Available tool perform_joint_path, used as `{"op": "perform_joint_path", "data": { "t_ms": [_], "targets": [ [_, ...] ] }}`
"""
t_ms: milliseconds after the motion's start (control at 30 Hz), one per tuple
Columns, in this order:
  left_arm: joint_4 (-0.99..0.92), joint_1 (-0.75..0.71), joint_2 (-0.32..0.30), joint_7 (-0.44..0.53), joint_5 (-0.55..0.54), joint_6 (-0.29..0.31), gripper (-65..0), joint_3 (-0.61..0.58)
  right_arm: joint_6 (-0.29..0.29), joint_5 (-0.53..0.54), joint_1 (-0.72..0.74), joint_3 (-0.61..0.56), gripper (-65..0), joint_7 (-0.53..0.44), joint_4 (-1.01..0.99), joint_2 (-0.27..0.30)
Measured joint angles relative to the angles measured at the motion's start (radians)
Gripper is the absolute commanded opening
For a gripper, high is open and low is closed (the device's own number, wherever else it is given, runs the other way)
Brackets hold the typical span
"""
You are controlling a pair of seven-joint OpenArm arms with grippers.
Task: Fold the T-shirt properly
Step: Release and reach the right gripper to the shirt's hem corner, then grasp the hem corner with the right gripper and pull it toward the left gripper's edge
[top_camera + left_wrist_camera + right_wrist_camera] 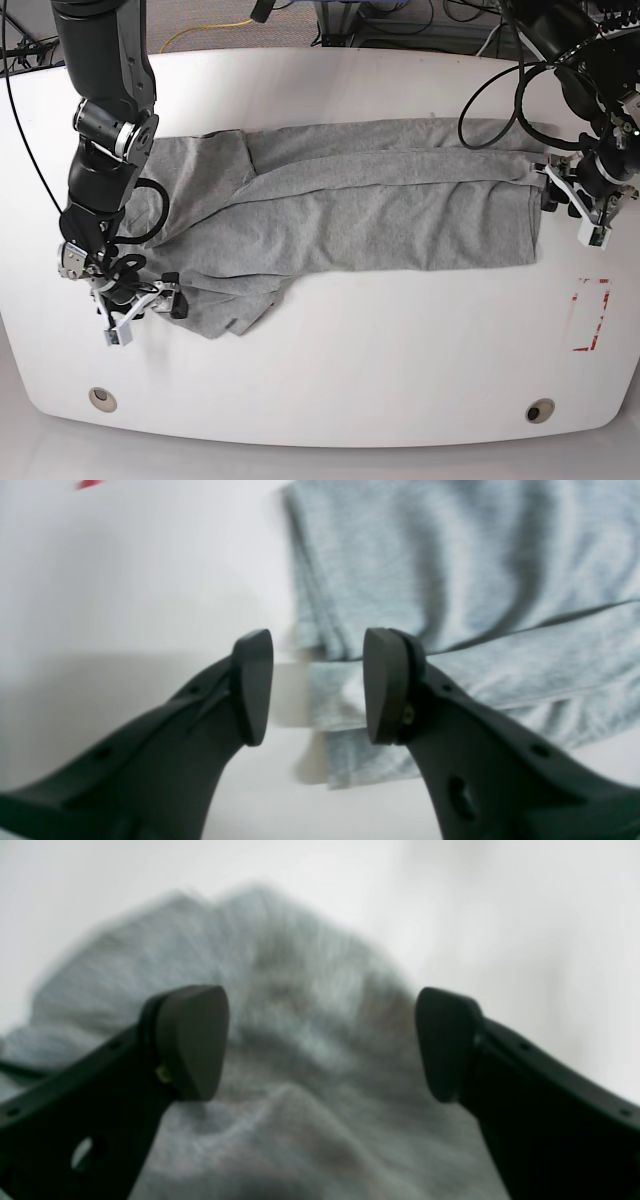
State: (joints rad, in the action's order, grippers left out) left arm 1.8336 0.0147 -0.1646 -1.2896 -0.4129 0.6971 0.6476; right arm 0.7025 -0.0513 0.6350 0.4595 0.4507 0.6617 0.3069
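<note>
The heather-grey T-shirt point(380, 215) lies spread across the white table point(330, 370), plain side up, with its upper long edge folded over. No lettering shows. My left gripper point(550, 190) is at the shirt's right end. In the left wrist view it point(317, 687) stands open, and the layered fabric edge point(450, 580) lies just beyond the fingertips, nothing pinched. My right gripper point(172, 294) is at the shirt's lower left bulge. In the right wrist view it point(322, 1040) stands wide open over rumpled grey cloth point(280, 990), which is blurred.
A red-outlined rectangle point(590, 315) is marked on the table near the right edge, and a red scrap point(90, 483) shows in the left wrist view. Two round holes point(100, 398) point(540, 410) sit near the front rim. Cables point(400, 20) crowd the back.
</note>
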Motion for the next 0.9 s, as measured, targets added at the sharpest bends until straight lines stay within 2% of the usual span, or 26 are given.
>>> {"op": "perform_joint_path", "data": {
  "t_ms": [200, 333, 533, 900],
  "targets": [
    [0.001, -0.008, -0.005, 0.0, 0.005, 0.0, -37.2, -0.013, -0.016, 0.156, -0.204, 0.005, -8.9, 0.283, 0.484, 0.019],
    [0.002, -0.05, -0.003, 0.008, -0.002, 0.0, -37.2, -0.011, 0.001, 0.233, -0.365, 0.045, -8.9, 0.401, 0.702, -0.004],
    [0.002, -0.119, -0.007, 0.059, 0.005, 0.0, -37.1, -0.01, -0.005, 0.237, -0.523, 0.175, -8.9, 0.442, 0.867, -0.041],
    [-0.051, -0.207, -0.008, 0.159, 0.01, 0.0, -37.1, -0.014, -0.007, 0.229, -0.646, 0.289, -8.9, 0.433, 0.817, -0.043]
  ]
}}
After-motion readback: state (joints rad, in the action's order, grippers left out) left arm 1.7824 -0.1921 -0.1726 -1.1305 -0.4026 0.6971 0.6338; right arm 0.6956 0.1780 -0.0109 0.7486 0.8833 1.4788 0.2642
